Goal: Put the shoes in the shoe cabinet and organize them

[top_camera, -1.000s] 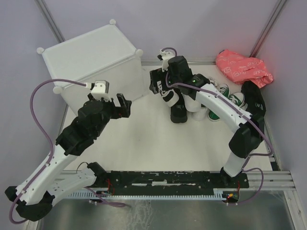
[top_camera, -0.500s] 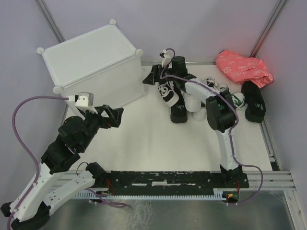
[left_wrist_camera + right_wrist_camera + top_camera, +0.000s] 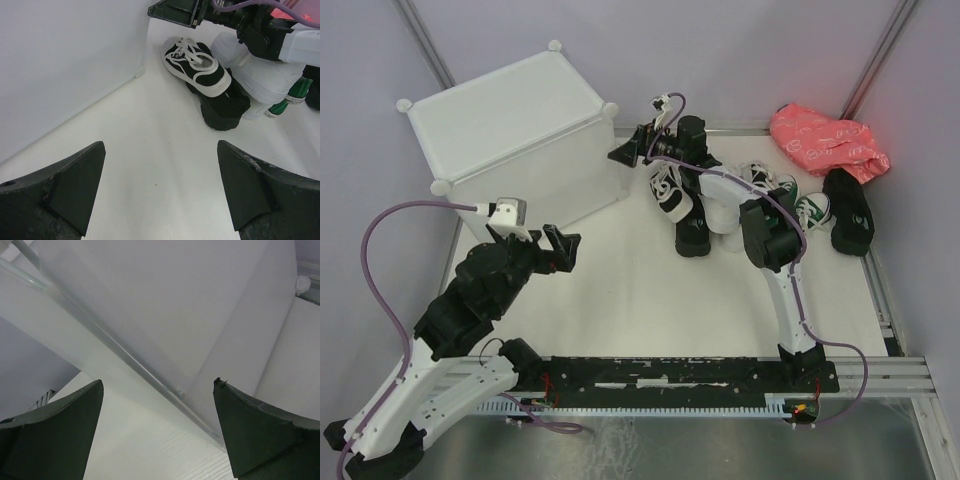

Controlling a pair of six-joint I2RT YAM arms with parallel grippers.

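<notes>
The white shoe cabinet (image 3: 510, 125) stands at the far left, and its side wall (image 3: 65, 60) fills the left of the left wrist view. The shoes are heaped to its right: a black sneaker with white laces (image 3: 669, 190) (image 3: 197, 67) lying on a plain black shoe (image 3: 692, 236) (image 3: 225, 107), white sneakers (image 3: 725, 215) (image 3: 260, 75), green sneakers (image 3: 802, 205), and another black shoe (image 3: 848, 210). My left gripper (image 3: 563, 250) (image 3: 160, 185) is open and empty over bare table in front of the cabinet. My right gripper (image 3: 628, 148) (image 3: 157, 425) is open and empty beside the cabinet's right corner, facing its wall (image 3: 165, 315).
A pink bag (image 3: 830, 140) lies at the far right corner. A round corner knob (image 3: 302, 284) of the cabinet shows in the right wrist view. Metal frame posts rise at both far corners. The right arm (image 3: 775, 235) stretches over the shoe heap.
The left gripper drew back from the cabinet toward the near left. The right arm swung inward and reached further, carrying its gripper left toward the cabinet's corner. Both stayed open.
</notes>
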